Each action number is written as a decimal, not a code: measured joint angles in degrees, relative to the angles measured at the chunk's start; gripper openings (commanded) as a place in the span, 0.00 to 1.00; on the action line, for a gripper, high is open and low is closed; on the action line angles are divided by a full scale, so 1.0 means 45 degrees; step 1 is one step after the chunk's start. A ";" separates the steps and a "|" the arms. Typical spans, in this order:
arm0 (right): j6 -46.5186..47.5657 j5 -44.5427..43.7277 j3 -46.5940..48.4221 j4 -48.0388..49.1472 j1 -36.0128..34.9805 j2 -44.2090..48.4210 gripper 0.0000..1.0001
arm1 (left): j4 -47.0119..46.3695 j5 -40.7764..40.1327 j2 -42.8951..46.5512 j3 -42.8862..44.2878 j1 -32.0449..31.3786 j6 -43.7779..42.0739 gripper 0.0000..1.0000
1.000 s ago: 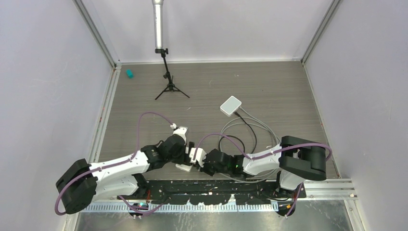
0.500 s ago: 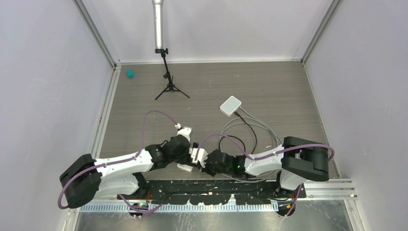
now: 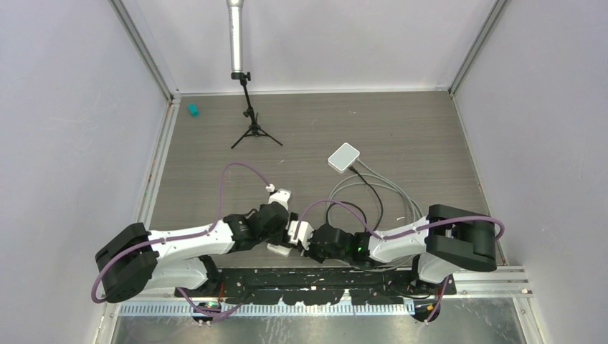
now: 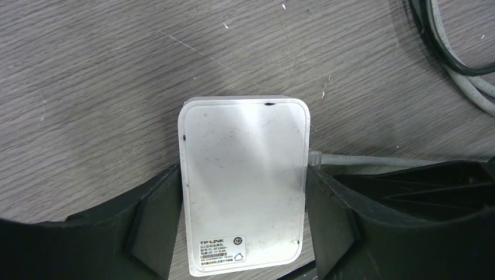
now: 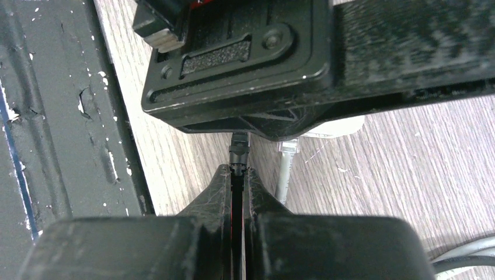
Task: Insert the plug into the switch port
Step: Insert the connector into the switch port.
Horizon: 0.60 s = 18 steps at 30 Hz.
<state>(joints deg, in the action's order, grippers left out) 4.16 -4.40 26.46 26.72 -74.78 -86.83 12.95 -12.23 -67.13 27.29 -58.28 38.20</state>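
The left pincer (image 4: 242, 173) clenches the white switch (image 4: 243, 198), flat on the counter (image 4: 87, 87) between its fingers. The right pincer (image 5: 238, 170) grips the black plug (image 5: 239, 150), which pokes out just ahead of its tips; whether it reaches the switch is hidden.

On the desk (image 3: 430, 129): two white boxes, far box (image 3: 344, 157) and near box (image 4: 244, 186); one black tripod (image 3: 252, 129); one teal piece (image 3: 192, 109); several grey and black cables (image 4: 379, 160)

The white switch (image 4: 243, 181) looks like smooth, faintly glossy, scuffed plastic; the table (image 4: 93, 76) is matt grey wood-grain.
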 measured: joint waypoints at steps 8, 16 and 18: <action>-0.0199 0.0000 -0.0437 -0.0389 -0.0024 0.0850 0.00 | -0.0170 0.0175 0.0005 0.0005 -0.0141 0.0481 0.53; -0.0330 -0.0219 -0.0670 -0.0432 -0.0049 0.1268 0.00 | -0.0301 0.0306 0.0005 0.0010 -0.0165 0.0801 0.52; -0.0345 -0.0384 -0.0670 -0.0389 -0.0097 0.1229 0.01 | -0.0311 0.0321 0.0005 0.0005 -0.0165 0.0865 0.52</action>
<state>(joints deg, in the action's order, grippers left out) 2.61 -6.13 23.44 24.97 -75.22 -81.30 11.55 -10.79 -67.11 27.31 -59.02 42.09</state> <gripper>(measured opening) 0.075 0.699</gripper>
